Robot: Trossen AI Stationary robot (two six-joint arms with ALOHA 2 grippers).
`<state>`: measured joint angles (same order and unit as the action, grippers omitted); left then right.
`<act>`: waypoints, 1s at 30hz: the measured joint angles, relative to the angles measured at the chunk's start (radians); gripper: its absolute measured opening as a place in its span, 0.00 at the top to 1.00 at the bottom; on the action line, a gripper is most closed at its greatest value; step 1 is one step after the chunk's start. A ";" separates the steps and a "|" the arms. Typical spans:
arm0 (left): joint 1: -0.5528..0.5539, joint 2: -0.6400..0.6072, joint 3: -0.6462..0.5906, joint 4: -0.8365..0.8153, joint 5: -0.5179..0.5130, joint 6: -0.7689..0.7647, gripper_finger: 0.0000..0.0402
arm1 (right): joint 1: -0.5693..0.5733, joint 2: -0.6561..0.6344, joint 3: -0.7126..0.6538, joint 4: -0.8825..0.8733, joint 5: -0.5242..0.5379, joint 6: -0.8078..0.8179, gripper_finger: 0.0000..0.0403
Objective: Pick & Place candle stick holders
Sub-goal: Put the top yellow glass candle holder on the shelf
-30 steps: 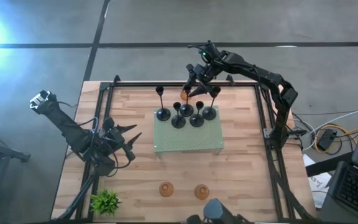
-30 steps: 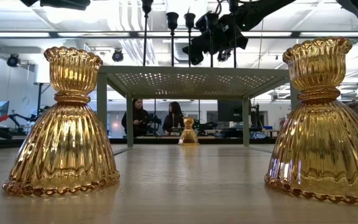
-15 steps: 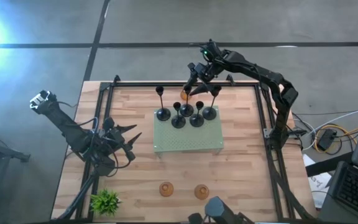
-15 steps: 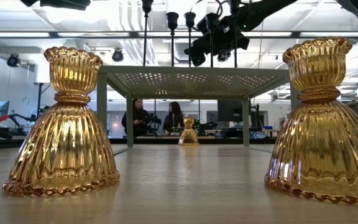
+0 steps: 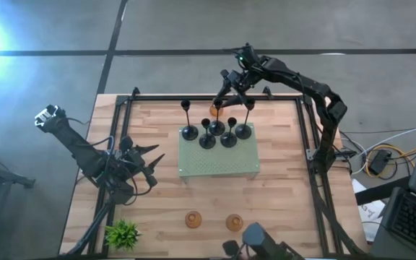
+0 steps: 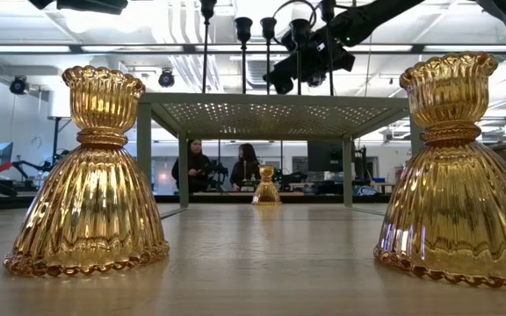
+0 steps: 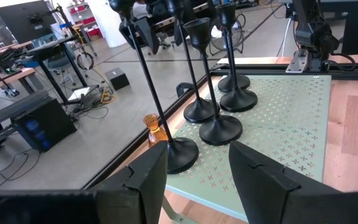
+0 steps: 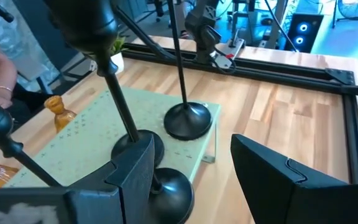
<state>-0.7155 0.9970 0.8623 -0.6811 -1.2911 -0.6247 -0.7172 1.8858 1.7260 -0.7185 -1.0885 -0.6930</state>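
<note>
Several black candle stick holders (image 5: 216,128) stand upright by their round bases on a raised green platform (image 5: 219,162). One amber holder (image 5: 214,110) stands on the table just beyond the platform. Two more amber holders (image 5: 193,218) (image 5: 234,222) stand near the front edge and loom large in the low view (image 6: 90,175) (image 6: 459,171). My right gripper (image 5: 224,97) hangs open above the platform's far edge, among the tall stems (image 8: 120,106), and touches nothing. My left gripper (image 5: 154,155) waits open at the platform's left, facing the holders (image 7: 219,127).
A small green plant (image 5: 123,233) stands at the near left corner. A black frame rail (image 5: 302,137) runs round the wooden table. Bare wood lies between the platform and the front amber holders. People sit in the room beyond the table (image 6: 218,167).
</note>
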 joint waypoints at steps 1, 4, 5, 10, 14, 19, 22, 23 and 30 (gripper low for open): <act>0.000 0.000 0.000 0.000 0.000 0.000 0.56 | -0.004 0.000 0.000 0.000 0.000 0.000 0.49; 0.000 0.000 0.000 0.000 0.000 0.000 0.56 | -0.015 0.000 0.000 0.001 0.002 0.001 0.49; 0.000 0.000 0.000 0.000 0.000 0.000 0.56 | -0.018 0.000 0.000 0.001 0.010 0.001 0.49; 0.000 0.000 0.000 0.000 0.000 0.000 0.56 | -0.045 0.000 0.000 0.000 0.019 0.009 0.50; 0.000 0.000 0.000 0.000 0.000 0.000 0.56 | -0.070 0.000 0.000 -0.001 0.019 0.025 0.52; 0.000 0.000 0.000 0.000 0.000 0.000 0.56 | -0.107 0.000 0.000 -0.003 0.019 0.038 0.54; -0.001 0.000 0.000 0.000 0.000 0.000 0.56 | -0.129 0.000 0.000 -0.011 0.019 0.042 0.56; -0.001 0.000 0.000 0.000 0.000 0.000 0.56 | -0.137 0.000 0.000 -0.012 0.019 0.049 0.57; -0.001 0.000 0.000 0.000 0.000 0.000 0.56 | -0.194 0.000 0.000 -0.074 0.019 0.065 0.61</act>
<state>-0.7166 0.9970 0.8623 -0.6810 -1.2913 -0.6249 -0.9116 1.8858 1.7256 -0.7924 -1.0698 -0.6281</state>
